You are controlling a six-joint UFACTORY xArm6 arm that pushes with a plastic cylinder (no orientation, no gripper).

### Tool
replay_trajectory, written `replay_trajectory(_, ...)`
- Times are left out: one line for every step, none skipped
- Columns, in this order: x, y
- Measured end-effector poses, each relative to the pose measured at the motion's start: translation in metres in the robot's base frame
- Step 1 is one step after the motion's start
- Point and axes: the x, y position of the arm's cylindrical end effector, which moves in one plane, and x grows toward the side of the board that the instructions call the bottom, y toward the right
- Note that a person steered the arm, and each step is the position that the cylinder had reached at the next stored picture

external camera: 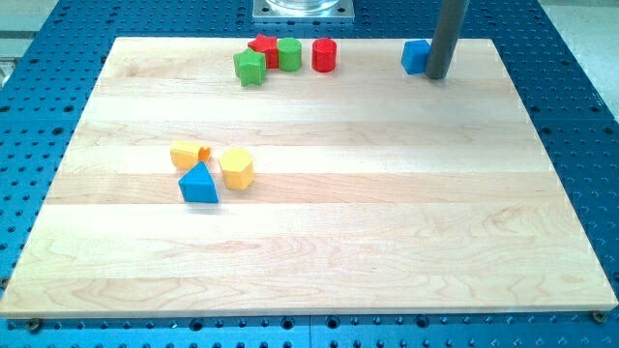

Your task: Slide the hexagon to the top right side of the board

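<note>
On the wooden tabletop (387, 222), the yellow hexagon block (237, 168) lies left of centre, just beside a blue triangular block (198, 184). At the view's top right, my tip (437, 75) stands upright, touching a blue cube block (416, 56). One hand exists.

Eight blocks are counted on the wooden board (319, 251). Two are blue: a block of unclear shape (415, 56) at the upper right and a triangular one (198, 184) at centre left. Two are yellow: a hexagon (236, 168) and a rounded piece (189, 154). Two are green (250, 68) (289, 54), and two are red (263, 48) (324, 55), grouped at the top. One dark rod (443, 39) is seen.
</note>
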Motion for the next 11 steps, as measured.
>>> replay_trajectory(0.094, -0.062)
replay_trajectory(0.202, -0.16)
replay_trajectory(0.251, -0.272)
replay_trajectory(0.251, -0.341)
replay_trajectory(0.229, -0.328)
replay_trajectory(0.197, -0.281)
replay_trajectory(0.171, -0.25)
replay_trajectory(0.156, -0.201)
replay_trajectory(0.153, -0.149)
replay_trajectory(0.148, -0.084)
replay_trajectory(0.114, -0.056)
